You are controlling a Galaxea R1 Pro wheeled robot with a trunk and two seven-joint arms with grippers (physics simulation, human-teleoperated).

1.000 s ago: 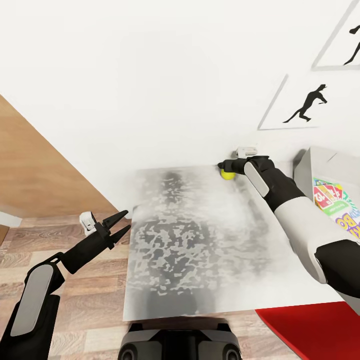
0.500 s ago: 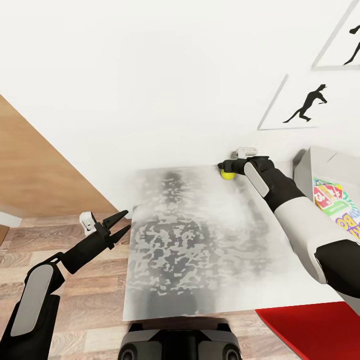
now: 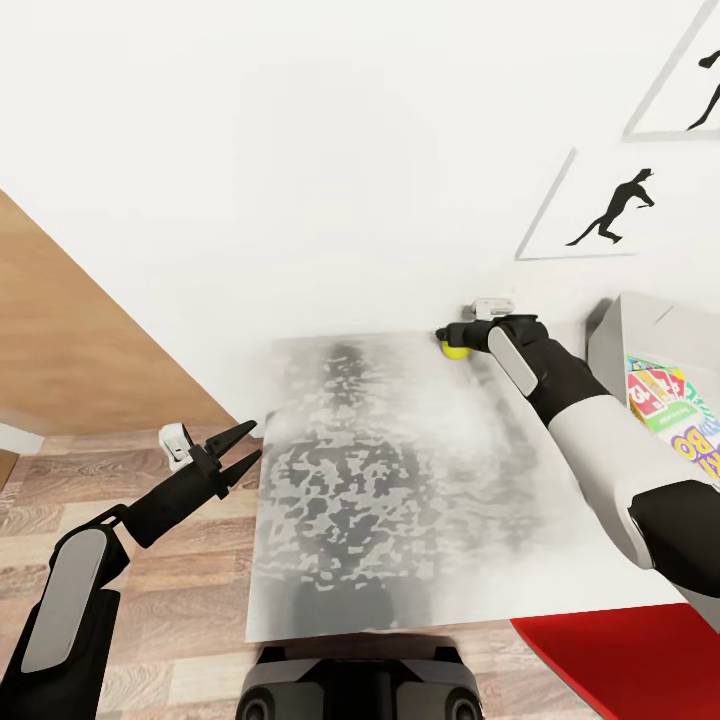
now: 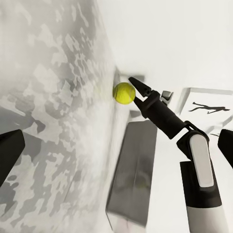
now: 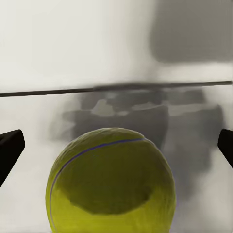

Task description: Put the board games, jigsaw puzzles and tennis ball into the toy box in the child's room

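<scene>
The tennis ball is small and yellow-green and lies at the far edge of the pale grey table, against the white wall. My right gripper is at the ball and open. In the right wrist view the ball sits between the two wide-apart fingertips without touching either. The left wrist view shows the ball under a right finger. The pale grey toy box stands at the right with a colourful board game inside. My left gripper hangs open and empty off the table's left edge.
Wood-look floor lies left of the table, with a brown wooden panel beyond it. A red object sits at the near right corner. Framed pictures of black figures hang on the wall above the toy box.
My right gripper has sunk very slightly toward the tennis ball. The left arm and the ball stay where they were.
</scene>
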